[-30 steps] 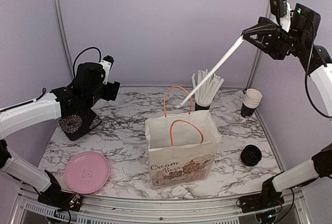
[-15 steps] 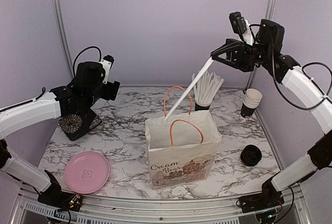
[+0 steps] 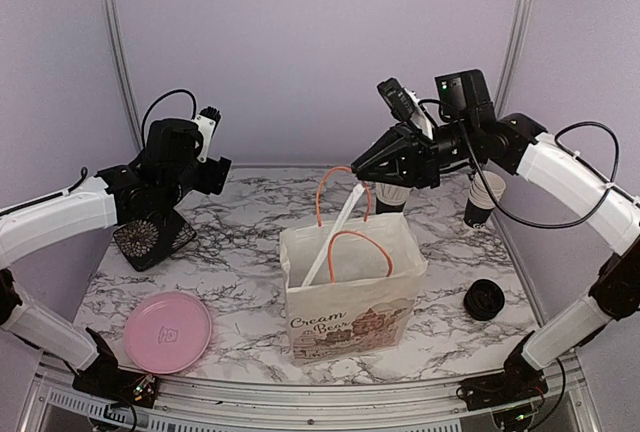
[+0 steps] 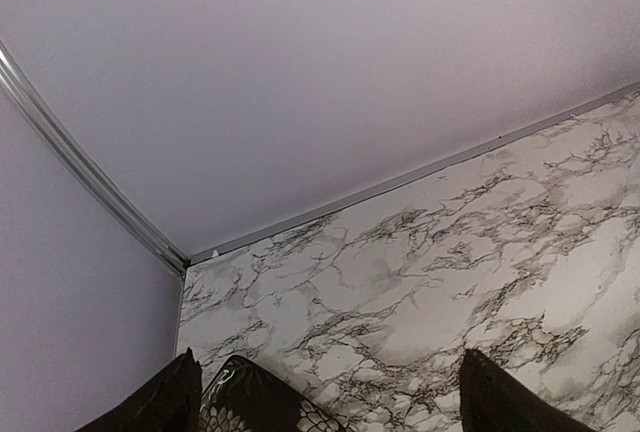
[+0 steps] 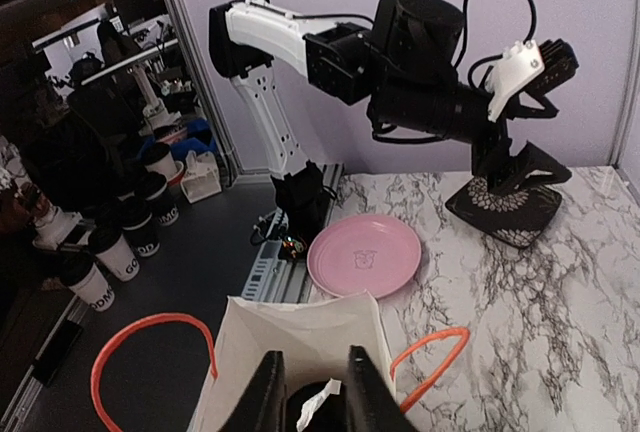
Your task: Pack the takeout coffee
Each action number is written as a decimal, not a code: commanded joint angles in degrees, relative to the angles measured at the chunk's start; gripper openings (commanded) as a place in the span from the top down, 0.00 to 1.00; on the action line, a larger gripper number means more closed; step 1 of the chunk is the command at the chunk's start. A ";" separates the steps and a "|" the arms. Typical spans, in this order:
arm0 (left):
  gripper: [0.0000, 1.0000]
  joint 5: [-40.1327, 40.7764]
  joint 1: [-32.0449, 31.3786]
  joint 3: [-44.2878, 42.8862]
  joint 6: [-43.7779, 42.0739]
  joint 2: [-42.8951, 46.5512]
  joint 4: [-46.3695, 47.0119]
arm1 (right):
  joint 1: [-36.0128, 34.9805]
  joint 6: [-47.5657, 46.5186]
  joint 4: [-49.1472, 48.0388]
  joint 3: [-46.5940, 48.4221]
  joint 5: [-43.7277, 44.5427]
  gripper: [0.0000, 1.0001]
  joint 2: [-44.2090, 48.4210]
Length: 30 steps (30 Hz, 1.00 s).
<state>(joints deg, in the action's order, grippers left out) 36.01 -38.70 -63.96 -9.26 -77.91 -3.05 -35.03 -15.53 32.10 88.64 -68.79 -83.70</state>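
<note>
Marble table (image 3: 240,262), black lidded cup (image 3: 484,300)

marble table (image 3: 240,262), paper bag (image 3: 350,304), pink plate (image 3: 167,332), takeout coffee (image 3: 484,299)

Place: we take this for a robot test cell in a lab or exhibition hall, not a home or a shop.
Walls: plain lavender panels (image 3: 300,52) close the counter's far edge and both side edges, with aluminium posts (image 3: 113,52) at the far corners.
Counter: a marble-print top (image 3: 240,242) with a metal rail (image 3: 300,399) along its near edge.
Machines: we see arm bases (image 3: 105,377) bolted at the near corners, cables exposed.
Beyond the near edge: a dark tabletop with lidded paper cups (image 5: 95,272) standing on it.
</note>
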 commanded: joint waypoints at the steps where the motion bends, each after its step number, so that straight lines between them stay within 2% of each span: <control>1: 0.10 -0.11 -0.19 -1.99 -0.40 0.18 -1.43 | -0.55 -8.30 9.56 3.88 6.38 0.68 -1.04; 3: 0.10 0.09 -0.31 -1.94 -0.58 0.07 -1.46 | -0.47 -11.95 14.75 8.61 8.17 0.62 -2.49; 6: 0.10 0.20 -0.35 -2.04 -0.79 -0.28 -1.53 | 0.53 -14.73 19.22 14.63 12.26 0.59 -3.75; 9: 0.10 0.37 -0.49 -2.28 -0.64 -0.63 -1.78 | 4.40 -10.90 15.64 17.47 19.19 0.61 -4.16; 12: 0.10 0.34 -0.58 -2.39 -0.33 -0.70 -1.95 | 10.84 -5.14 8.93 17.11 27.96 0.68 -4.96; 16: 0.10 0.21 -0.57 -2.48 -0.30 -0.65 -2.05 | 15.99 -4.41 5.74 15.41 39.89 0.70 -8.88; 19: 0.10 0.20 -0.52 -2.48 -0.54 -0.95 -2.15 | 20.56 -2.23 5.16 15.67 38.82 0.71 -13.65; 21: 0.10 0.20 -0.59 -2.55 -0.63 -1.21 -2.29 | 22.27 -0.87 5.15 16.30 37.18 0.67 -16.70; 25: 0.10 0.22 -0.59 -2.72 -0.74 -1.65 -2.60 | 23.13 -0.68 5.08 18.28 36.90 0.60 -22.12; 30: 0.10 -0.43 -0.75 -3.00 -0.70 -2.02 -3.19 | 23.12 -0.40 4.95 20.82 36.45 0.57 -26.37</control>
<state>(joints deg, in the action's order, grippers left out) 36.01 -39.07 -64.88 -9.52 -79.37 -4.91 -11.68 -17.32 38.11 105.01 -32.21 -109.34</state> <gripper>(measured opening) 0.900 0.424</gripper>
